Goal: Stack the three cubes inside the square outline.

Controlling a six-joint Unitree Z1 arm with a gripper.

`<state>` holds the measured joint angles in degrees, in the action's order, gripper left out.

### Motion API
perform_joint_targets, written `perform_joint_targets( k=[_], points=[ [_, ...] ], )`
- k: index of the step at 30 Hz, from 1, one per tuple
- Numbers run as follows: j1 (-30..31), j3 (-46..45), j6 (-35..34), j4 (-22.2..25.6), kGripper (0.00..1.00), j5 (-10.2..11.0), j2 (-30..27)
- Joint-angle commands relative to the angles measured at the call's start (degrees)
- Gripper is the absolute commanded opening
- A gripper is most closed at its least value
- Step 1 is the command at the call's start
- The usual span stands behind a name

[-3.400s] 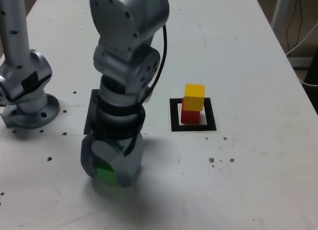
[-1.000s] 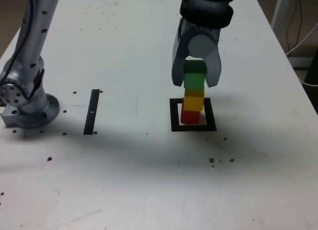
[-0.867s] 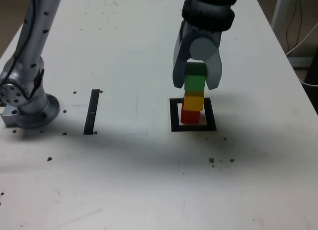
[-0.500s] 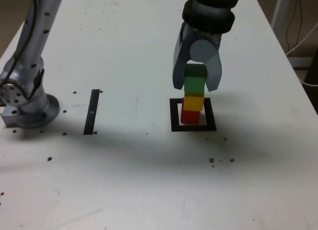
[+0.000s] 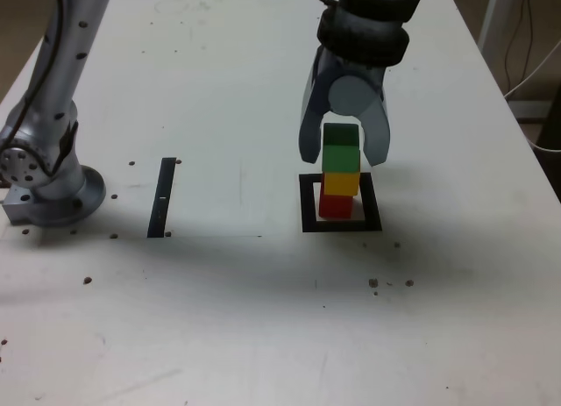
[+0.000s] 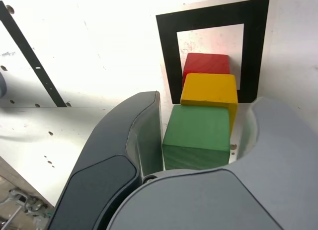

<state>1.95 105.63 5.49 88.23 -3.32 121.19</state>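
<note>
1. The three cubes stand as one tower inside the square outline (image 5: pixel 341 202) on the white table (image 5: pixel 263 318). The red cube (image 5: pixel 334 204) is at the bottom, the yellow cube (image 5: pixel 341 182) is on it, and the green cube (image 5: pixel 341 150) is on top.
2. In the exterior view, the outline lies a little toward that view's right from the middle of the table, well away from every edge.
3. The red cube sits on the pale centre of the outline, close to its near side. The upper cubes are shifted slightly toward the exterior view's right.
4. The gripper (image 5: pixel 343 152) hangs over the tower and points down. The green cube is between its two jaws.
5. The jaws are spread apart. In the exterior view a small gap shows on each side of the green cube, so the cube is released and rests on the yellow cube.
6. In the wrist view the green cube (image 6: pixel 198 137) is also between the jaws, with a narrow gap on both sides. The yellow cube (image 6: pixel 209 91) and the red cube (image 6: pixel 206 63) show beyond it.
7. A thin black strip (image 5: pixel 162 196) lies flat on the table, well apart from the outline, toward the exterior view's left.
8. The base of the arm (image 5: pixel 46 188) stands near the table's left edge in the exterior view.
</note>
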Motion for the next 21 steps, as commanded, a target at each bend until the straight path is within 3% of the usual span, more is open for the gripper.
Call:
perform_joint_targets(
  k=[1, 12, 21],
  points=[
    [-0.1, -0.1, 0.1, 0.1, 0.83, 0.0, 0.2],
    [-0.1, 0.2, 0.2, 0.6, 0.98, 1.7, -2.7],
    [-0.1, 0.7, 0.1, 2.1, 0.99, 3.2, -7.7]
  ],
)
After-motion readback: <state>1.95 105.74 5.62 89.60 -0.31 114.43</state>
